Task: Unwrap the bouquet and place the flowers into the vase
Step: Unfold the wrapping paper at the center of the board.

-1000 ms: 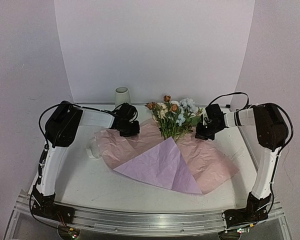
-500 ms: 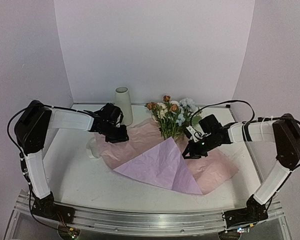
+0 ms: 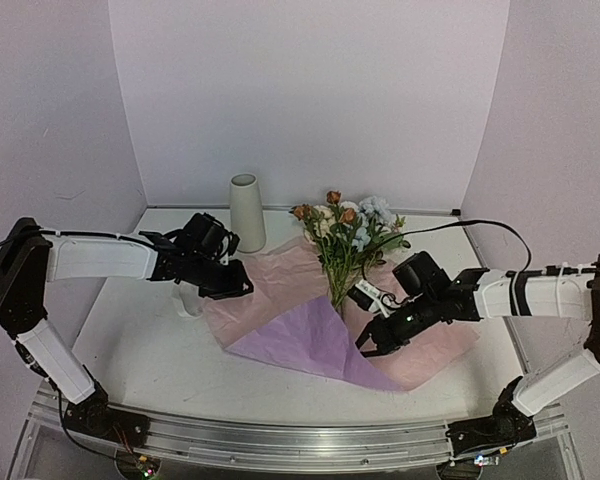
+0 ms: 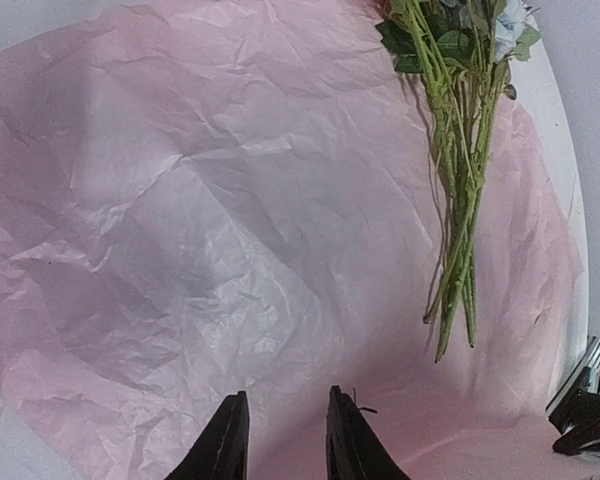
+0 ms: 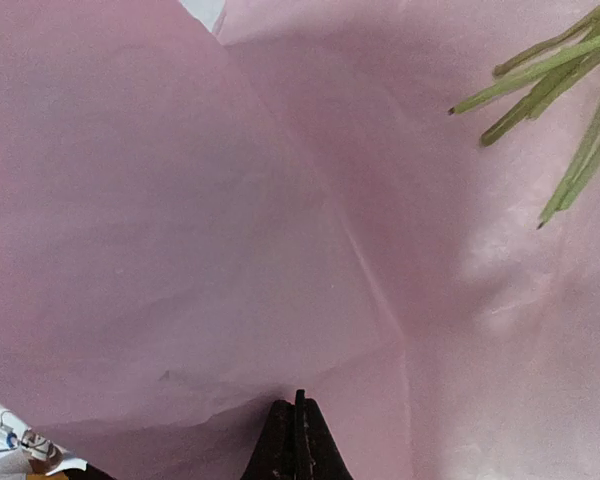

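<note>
The flowers (image 3: 345,235) lie loose on the spread pink paper (image 3: 435,335), and the vase (image 3: 245,210) stands upright behind the sheet's left part. The right gripper (image 3: 366,345) is pinched shut on the paper's lilac fold, likely to pull it clear of the stems. The left gripper (image 4: 286,395) hovers over the sheet, slightly parted and empty.

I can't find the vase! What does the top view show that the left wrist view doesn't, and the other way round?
Only the top view shows the vase, upright at the back, left of the flowers. Only the left wrist view clearly shows the left gripper's jaws slightly apart with nothing between them. Both show the pink paper spread out and the flowers' green stems lying on it.
</note>
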Robot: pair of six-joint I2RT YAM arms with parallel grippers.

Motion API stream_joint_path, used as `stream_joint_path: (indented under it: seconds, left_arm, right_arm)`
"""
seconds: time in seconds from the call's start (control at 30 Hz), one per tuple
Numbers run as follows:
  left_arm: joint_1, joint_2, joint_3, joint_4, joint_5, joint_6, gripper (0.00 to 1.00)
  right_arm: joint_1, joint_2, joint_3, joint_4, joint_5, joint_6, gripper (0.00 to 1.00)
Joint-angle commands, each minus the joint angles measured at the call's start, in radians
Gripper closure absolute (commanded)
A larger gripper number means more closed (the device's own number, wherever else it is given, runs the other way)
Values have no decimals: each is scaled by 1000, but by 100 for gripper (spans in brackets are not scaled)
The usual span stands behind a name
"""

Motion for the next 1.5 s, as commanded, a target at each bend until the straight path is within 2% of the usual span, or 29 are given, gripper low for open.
stream_joint_path:
  seconds: [0.0,0.27,0.63,0.8,0.93,1.07,1.23,1.47]
  left_arm:
    - [-46,-46,-26,2,16,-37,72]
    - [-147,-58,-47,-32,20,-93,70]
    - [-298,-143,-137,-42,-48,-187,70]
    - [-369,-126,-161,-43,-62,-208,70]
    - [-374,-105,-186,-42,-98,-241,70]
    - [-379,-98,-216,-41,-161,-276,72]
    - [-380,-103,-254,-40,-237,-300,73]
    - [-388,-114,-295,-28,-325,-353,73]
  right_arm:
    - [83,-39,-46,5,-2,60,100]
    - [189,-21,-101,34,89,111,100]
    - [299,161,-97,47,303,142,100]
    - [308,136,-74,37,330,140,100]
    - [307,82,-32,-11,364,129,100]
    - [307,38,-22,-39,470,138,100]
    - [308,24,-56,-69,629,201,100]
    - [308,37,-90,-69,706,248,100]
